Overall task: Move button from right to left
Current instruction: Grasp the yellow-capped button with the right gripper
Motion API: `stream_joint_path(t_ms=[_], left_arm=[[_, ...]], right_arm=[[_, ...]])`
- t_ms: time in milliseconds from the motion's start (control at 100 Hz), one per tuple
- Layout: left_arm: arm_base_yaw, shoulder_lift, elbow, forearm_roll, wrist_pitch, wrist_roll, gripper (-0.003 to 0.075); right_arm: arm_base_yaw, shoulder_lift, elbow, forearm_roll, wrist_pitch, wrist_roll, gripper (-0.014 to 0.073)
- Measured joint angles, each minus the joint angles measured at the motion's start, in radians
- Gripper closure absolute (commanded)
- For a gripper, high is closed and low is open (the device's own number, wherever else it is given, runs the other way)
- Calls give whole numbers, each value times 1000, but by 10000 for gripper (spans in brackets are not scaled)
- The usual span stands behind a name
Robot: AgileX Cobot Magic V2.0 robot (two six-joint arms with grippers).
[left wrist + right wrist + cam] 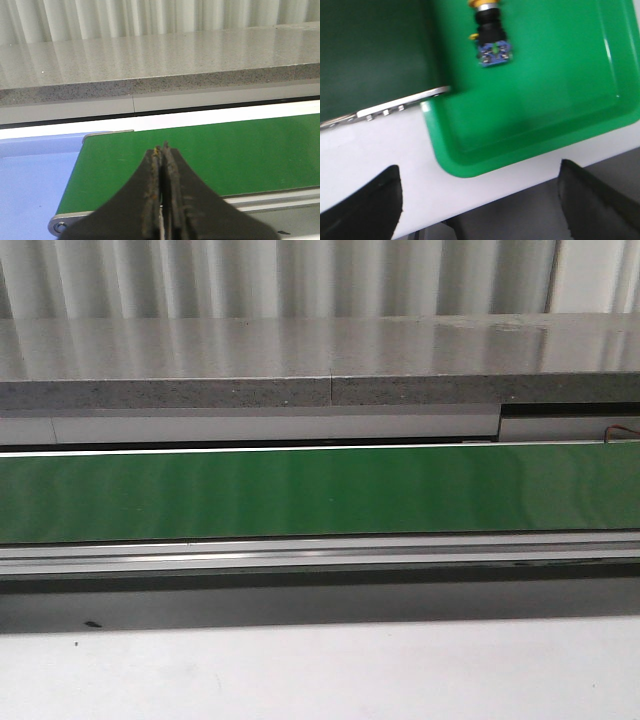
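One button [489,37] is lying in the green tray [530,130] beyond our right gripper [480,200], whose fingers we are holding wide, long axis pointing away, while our left gripper [161,150] is waiting closed over the conveyor belt [240,155].

The conveyor belt [300,490] is plain dark green with pale silver rails; the counter [300,350] behind it is speckled grey stone; the wall [250,275] shows white vertical ribbing; the tray [560,100] is bright glossy green; the button [489,37] has a black collar, a yellow edge and a blue base; the left gripper [161,200] is black with rusty yellow-brown flecks; a light blue surface [30,185] lies beside the belt's end.
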Motion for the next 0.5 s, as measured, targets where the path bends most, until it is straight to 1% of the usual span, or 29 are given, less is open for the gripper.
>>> stream_joint_path(t_ms=[110,200,310,500], left_arm=[[0,0,0,0,0,0,741],[0,0,0,0,0,0,741],[0,0,0,0,0,0,741],[0,0,0,0,0,0,741]], right_arm=[[-83,88,-41,-5,-11,-19,-29],[-118,168,-67,-5,-21,-36,-29],[-130,264,-102,14,-49,-70,-29],[-130,453,-193,90,-77,-151,-29]])
